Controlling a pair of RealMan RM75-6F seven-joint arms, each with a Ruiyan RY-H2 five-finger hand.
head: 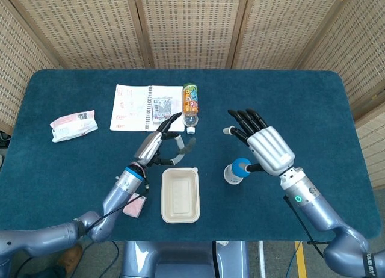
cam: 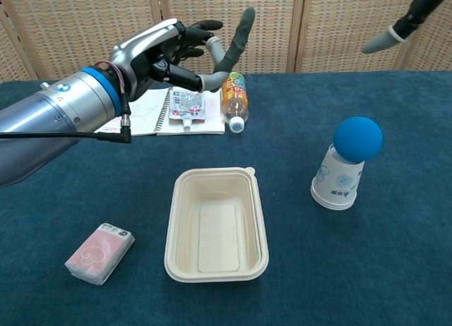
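The left hand (head: 157, 147) hangs in the air with its fingers (cam: 200, 31) spread apart and nothing between them. In the head view it sits just above the far rim of the white tray (head: 180, 195); in the chest view its fingertips show in front of the orange bottle (cam: 234, 100) and the notebook (cam: 145, 111), which lie side by side further back on the tabletop (head: 271, 97). A small foil pouch (cam: 186, 105) rests on the notebook's right page. None of these touches the hand.

The right hand (head: 264, 147) is also raised, fingers (head: 248, 118) apart and empty. The blue ball (head: 241, 166) lies just below its palm in the head view, seated on top of an upturned paper cup (cam: 339, 182); the thumb does not touch the ball. In the chest view only a fingertip of this hand shows at the top right corner, well above the ball.

A pink tissue pack (cam: 99, 252) lies near the front edge, left of the tray, and a white wrapped packet (head: 73, 124) lies at the far left
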